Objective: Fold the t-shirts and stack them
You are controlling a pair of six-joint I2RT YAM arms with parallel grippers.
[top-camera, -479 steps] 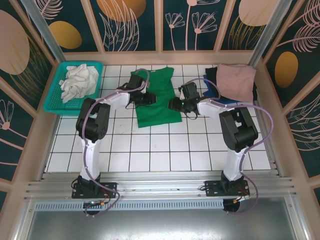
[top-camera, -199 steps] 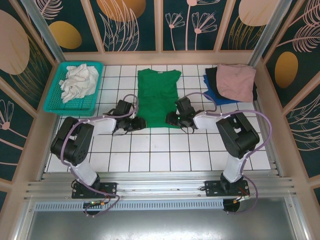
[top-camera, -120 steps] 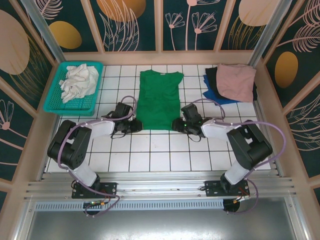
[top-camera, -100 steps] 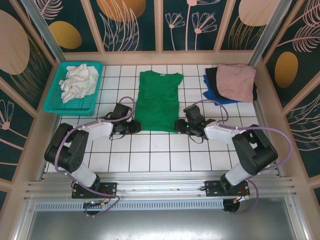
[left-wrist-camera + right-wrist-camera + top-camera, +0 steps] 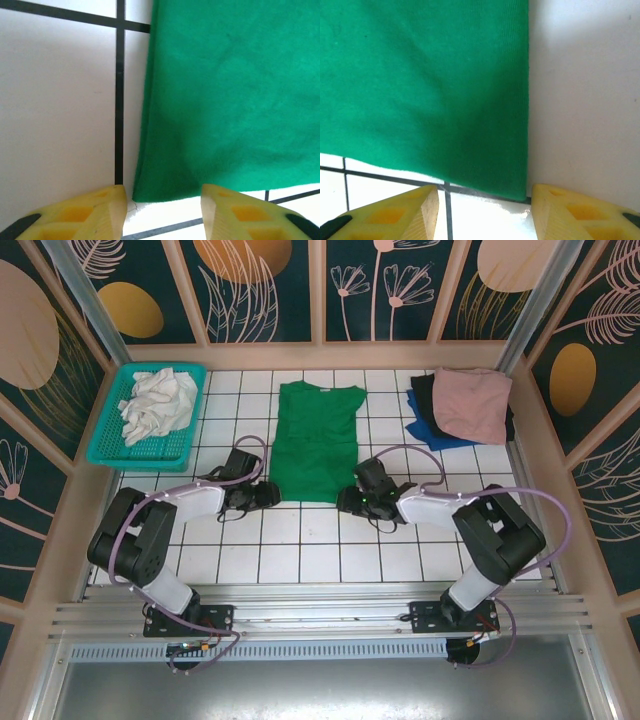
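Observation:
A bright green t-shirt [image 5: 316, 440] lies spread flat on the white tiled table, collar toward the back wall. My left gripper [image 5: 268, 495] sits low at its near left hem corner, open. In the left wrist view the green t-shirt [image 5: 225, 100] ends just ahead of the left gripper [image 5: 162, 205], with its corner between the yellow fingertips [image 5: 100, 212]. My right gripper [image 5: 346, 502] is open at the near right corner. The right wrist view shows the green t-shirt [image 5: 420, 85] just beyond the right gripper [image 5: 485, 207]. A pink t-shirt [image 5: 472, 402] tops a stack over black [image 5: 422, 390] and blue [image 5: 432, 432] ones at the back right.
A teal mesh basket [image 5: 120, 455] holding crumpled white cloth [image 5: 158, 405] stands at the back left. Patterned walls close in the table on three sides. Bare tiles [image 5: 310, 550] stretch between the shirt's hem and the arm bases.
The green shirt went from slightly crooked to straighter. Both grippers have since come down to its near hem, and the right jaws have widened.

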